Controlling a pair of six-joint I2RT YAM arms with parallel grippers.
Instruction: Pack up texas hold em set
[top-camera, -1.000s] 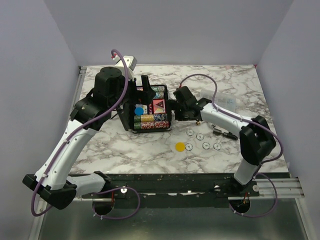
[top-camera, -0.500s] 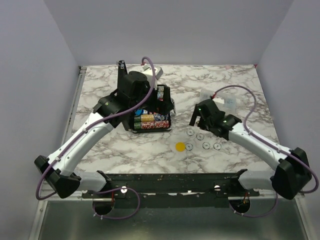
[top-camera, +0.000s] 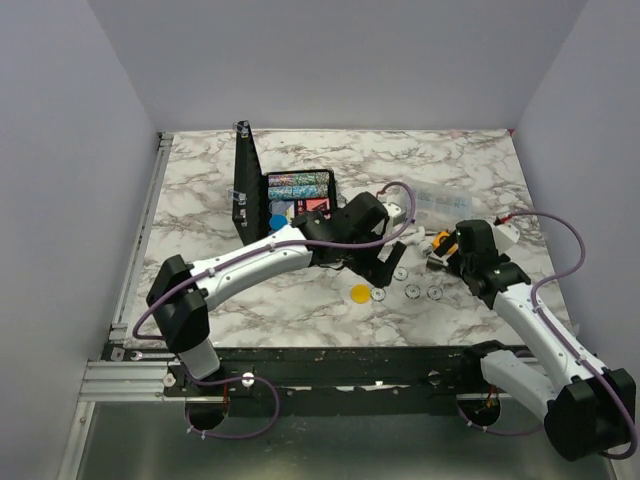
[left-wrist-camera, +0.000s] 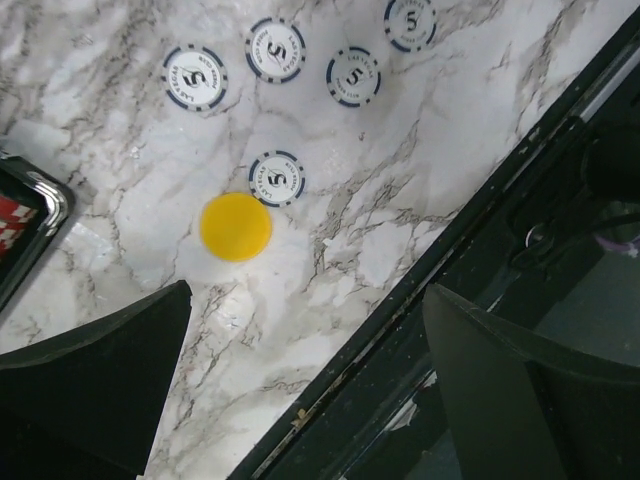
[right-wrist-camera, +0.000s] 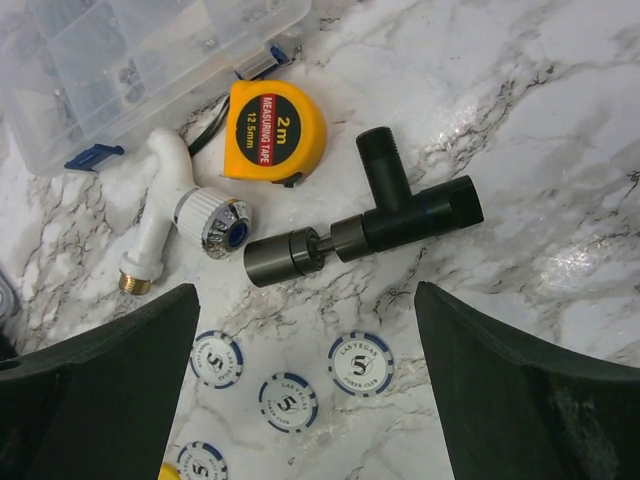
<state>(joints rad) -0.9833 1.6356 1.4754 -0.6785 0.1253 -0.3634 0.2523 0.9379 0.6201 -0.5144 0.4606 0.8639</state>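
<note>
Left claw was spread wide over the yellow disc; right claw was spread too, over the black fitting, nothing pinched.

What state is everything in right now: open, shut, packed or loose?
Black case: open, lid upright.
Chip rows: packed in the case.
Yellow disc: loose, outside the case.
White chips: loose, lying flat.
Left gripper: jaws open, empty.
Right gripper: jaws open, empty.
Tape measure: tape retracted.
</note>
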